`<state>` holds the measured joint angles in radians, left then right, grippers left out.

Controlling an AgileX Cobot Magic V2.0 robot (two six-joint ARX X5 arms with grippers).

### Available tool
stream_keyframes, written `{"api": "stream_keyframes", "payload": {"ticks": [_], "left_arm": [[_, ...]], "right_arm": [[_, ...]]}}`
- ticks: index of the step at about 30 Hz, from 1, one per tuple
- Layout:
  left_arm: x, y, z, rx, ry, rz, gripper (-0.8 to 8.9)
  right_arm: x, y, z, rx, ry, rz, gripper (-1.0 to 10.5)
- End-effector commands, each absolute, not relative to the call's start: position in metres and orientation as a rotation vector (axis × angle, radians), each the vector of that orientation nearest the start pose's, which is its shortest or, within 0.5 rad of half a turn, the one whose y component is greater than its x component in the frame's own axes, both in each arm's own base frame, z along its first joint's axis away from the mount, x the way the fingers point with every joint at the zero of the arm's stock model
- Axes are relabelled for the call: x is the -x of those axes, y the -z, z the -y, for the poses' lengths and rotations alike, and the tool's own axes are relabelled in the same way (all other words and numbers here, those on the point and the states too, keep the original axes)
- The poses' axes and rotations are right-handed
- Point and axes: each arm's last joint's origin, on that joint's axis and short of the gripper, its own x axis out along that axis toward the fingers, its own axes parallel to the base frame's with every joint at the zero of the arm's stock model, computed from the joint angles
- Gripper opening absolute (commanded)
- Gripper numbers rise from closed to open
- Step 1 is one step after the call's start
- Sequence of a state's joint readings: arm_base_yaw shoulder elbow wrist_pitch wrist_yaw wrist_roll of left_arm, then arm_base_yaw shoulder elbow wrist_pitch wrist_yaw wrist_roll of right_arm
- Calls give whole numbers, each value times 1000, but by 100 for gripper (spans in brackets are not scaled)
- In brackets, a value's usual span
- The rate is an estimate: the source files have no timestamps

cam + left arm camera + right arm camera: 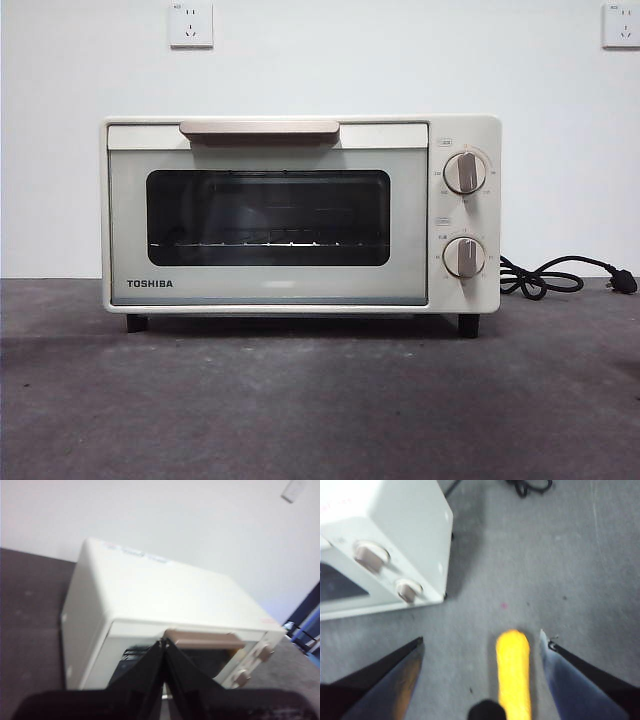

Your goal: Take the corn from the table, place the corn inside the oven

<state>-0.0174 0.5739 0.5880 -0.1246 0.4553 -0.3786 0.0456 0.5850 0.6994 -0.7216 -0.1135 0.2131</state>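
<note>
The oven (300,215) stands on the table (320,410) with its door closed, the beige handle (260,129) along the door's upper edge and the two knobs (465,172) on the panel beside the glass; its black cord (545,277) trails off on the knob side. The corn (513,672) does not show in the front view; the right wrist view finds it lying flat on the table, out past the oven's knob-side corner and apart from the oven, not touching it. The right gripper (482,647) hangs over it with jaws spread wide and holding nothing; the cob lies between the two jaws but off centre, close to one jaw and well away from the other; its long axis runs roughly along the jaws rather than across the gap, so closing would pinch it across its narrow width. This arm is plainly the nearer one to the corn, and I judge the pick to be its job; a small sideways shift to centre the cob looks needed before descending. The left gripper (164,645) hovers above and in front of the oven's handle, jaws pressed together with nothing between them; since the door is not yet open, that arm seems placed to pull the handle.
</note>
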Motion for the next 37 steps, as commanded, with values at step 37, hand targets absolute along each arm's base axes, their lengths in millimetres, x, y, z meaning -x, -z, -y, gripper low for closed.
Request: {"api": "stream_keyframes", "payload": {"ticks": [37], "left_arm": [[-179, -396, 47, 276, 650, -276, -2]], "right_arm": [[-227, -190, -15, -80, -172, -1413, 469]]}}
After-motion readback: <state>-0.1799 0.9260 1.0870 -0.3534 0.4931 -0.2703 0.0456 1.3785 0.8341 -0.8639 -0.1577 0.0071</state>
